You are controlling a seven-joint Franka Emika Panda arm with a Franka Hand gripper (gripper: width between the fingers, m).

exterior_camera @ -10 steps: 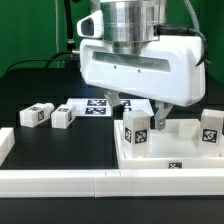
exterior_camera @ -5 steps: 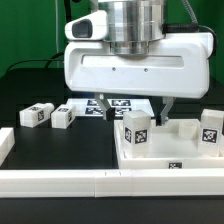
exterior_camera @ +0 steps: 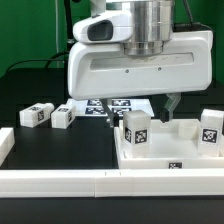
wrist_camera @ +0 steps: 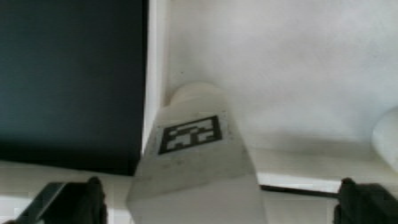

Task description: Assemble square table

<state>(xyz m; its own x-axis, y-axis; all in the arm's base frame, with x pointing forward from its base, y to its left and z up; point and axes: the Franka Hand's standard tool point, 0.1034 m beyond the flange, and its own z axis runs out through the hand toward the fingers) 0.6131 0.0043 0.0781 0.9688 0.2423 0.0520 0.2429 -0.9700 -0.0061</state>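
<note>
On the square panel (exterior_camera: pixel 150 160), which lies on the black tabletop (exterior_camera: pixel 30 85) toward the exterior view's right, two leg posts stand upright at corners: one at the panel's corner on the exterior view's left (exterior_camera: pixel 135 128), and one at the opposite end of the panel (exterior_camera: pixel 210 128). Two loose leg posts (exterior_camera: pixel 38 115) (exterior_camera: pixel 63 118) lie well apart from the panel, off its side on the exterior view's left. The marker board (exterior_camera: pixel 100 107) lies beyond the panel, between it and those loose posts.

The tool (wrist_camera: pixel 217 198) hangs just above the first-named post with its jaws wide apart and nothing held. In the wrist view, the dark fingertips (wrist_camera: pixel 71 200) flank the tagged post on either side, with a gap to each.

Assessment: the step in hand appears to be fixing this post into its corner socket. Whether the post is fully seated or merely resting in the socket cannot be determined, as its base is not clearly shown.

The next move calls for keeping the tool centred over the post, holding it at this height, where the fingers straddle the post, closing squarely on its sides, and turning it without tilting it. The loose posts remain to be fitted.
</note>
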